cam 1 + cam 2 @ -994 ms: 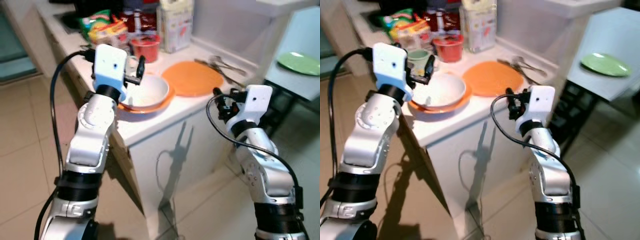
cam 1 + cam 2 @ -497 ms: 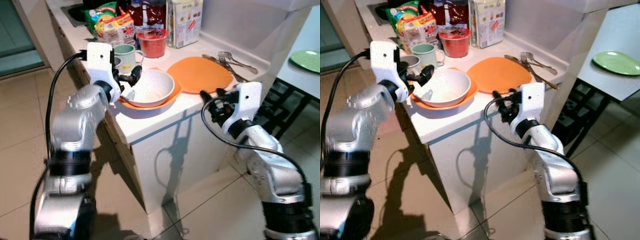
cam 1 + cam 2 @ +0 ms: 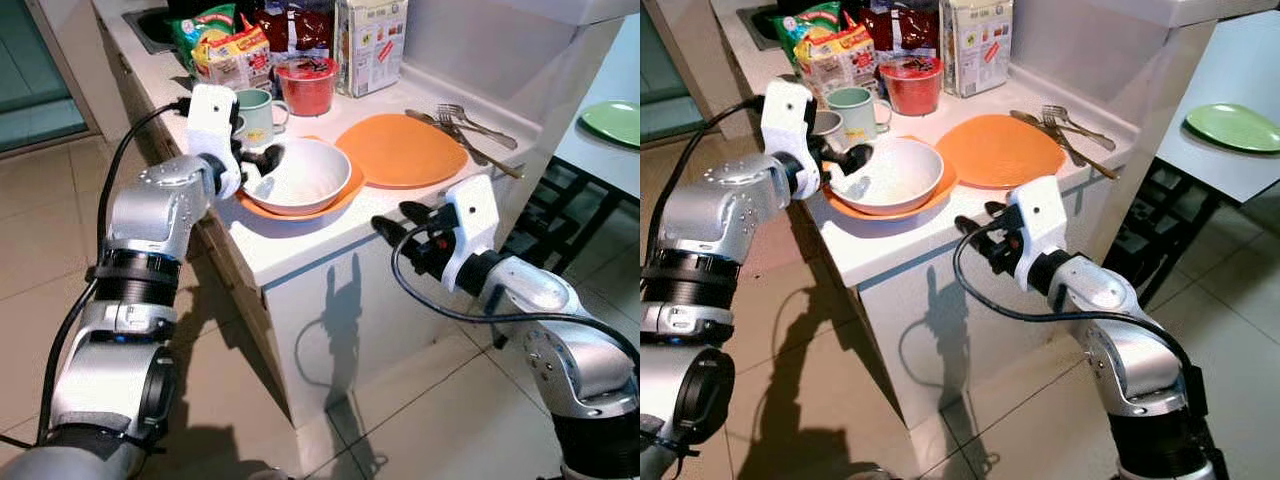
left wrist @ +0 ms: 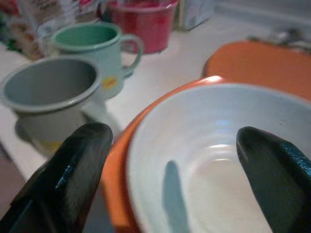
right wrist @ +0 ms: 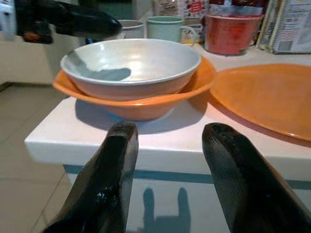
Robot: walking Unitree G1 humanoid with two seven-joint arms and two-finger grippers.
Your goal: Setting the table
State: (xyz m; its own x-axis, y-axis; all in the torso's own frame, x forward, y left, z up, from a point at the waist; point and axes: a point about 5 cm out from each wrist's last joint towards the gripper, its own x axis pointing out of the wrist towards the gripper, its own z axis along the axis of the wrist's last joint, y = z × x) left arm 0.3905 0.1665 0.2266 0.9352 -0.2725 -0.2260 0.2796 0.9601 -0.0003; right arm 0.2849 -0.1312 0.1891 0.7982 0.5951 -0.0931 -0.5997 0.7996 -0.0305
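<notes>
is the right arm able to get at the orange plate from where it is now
Probably yes. The right gripper hangs open off the counter's front edge, level with the top, and the orange plate lies flat just beyond with nothing on it. The forks lie on its far side, and the bowl sits off to the side.

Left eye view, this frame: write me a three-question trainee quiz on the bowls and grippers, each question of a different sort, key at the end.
1. True or false: the white bowl sits inside an orange bowl.
2. Which gripper straddles the white bowl's rim? A) left gripper B) right gripper
3. Fill in: the forks lie beside the orange ____.

Key
1. True.
2. A. One finger is outside the near rim, the other over the bowl; the right gripper hangs open in front of the counter edge.
3. Plate.
</notes>
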